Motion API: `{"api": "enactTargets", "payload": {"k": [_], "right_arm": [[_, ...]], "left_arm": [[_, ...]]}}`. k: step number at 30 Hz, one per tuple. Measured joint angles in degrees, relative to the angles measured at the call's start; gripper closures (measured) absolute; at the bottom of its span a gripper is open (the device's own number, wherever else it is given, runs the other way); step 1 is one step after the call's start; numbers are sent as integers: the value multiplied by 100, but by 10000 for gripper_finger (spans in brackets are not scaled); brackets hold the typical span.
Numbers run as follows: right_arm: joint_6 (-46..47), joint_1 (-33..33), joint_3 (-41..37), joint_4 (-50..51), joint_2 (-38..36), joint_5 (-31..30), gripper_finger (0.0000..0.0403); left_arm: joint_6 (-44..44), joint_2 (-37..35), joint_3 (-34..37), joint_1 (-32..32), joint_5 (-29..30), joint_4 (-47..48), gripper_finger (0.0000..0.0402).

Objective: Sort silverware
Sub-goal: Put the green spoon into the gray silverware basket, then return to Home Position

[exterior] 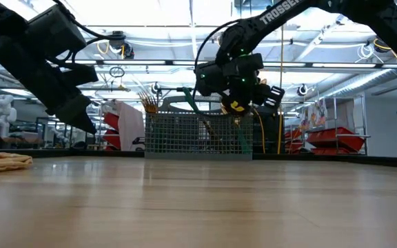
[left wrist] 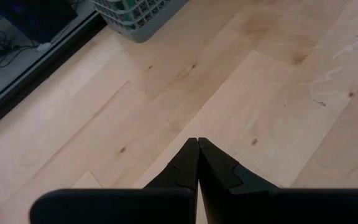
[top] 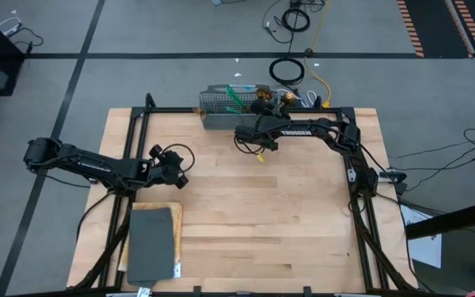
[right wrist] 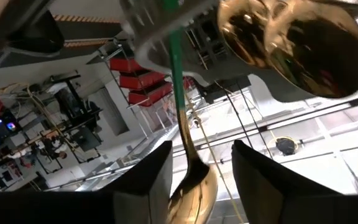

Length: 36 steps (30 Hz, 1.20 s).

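The grey wire-mesh basket [top: 221, 107] [exterior: 198, 134] stands at the table's far edge, with silverware in it; green handles [top: 236, 97] stick out of its top. My right gripper [top: 258, 111] [right wrist: 201, 149] is at the basket's right end, level with its top and open. A spoon [right wrist: 191, 183] with a gold bowl and a green handle [right wrist: 178, 81] lies between its fingers. More gold spoon bowls [right wrist: 291, 43] show close by. My left gripper [top: 180, 177] [left wrist: 197, 142] is shut over the bare table at the left. My right gripper has the spoon's gold bowl [right wrist: 194, 186] between its spread fingers [right wrist: 148, 180]. Whether either finger touches the bowl, I cannot tell. The green handle runs away from the fingers toward the basket's mesh.
A grey flat pad [top: 151, 243] lies on a tan cloth [exterior: 5, 160] at the near left. Black frame rails [top: 130, 140] run along the table's left, right and far sides. Bare wood fills the middle [top: 262, 214].
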<state>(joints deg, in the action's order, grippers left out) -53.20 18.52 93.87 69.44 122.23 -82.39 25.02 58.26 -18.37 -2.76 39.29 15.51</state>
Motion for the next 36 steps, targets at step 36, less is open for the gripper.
{"api": "enactTargets", "payload": {"k": [36], "right_arm": [[4460, -248, 3137, 1955, -2936, 6321, 242]], "left_arm": [[-3012, -875, -500, -758, -605, -2213, 391]]}}
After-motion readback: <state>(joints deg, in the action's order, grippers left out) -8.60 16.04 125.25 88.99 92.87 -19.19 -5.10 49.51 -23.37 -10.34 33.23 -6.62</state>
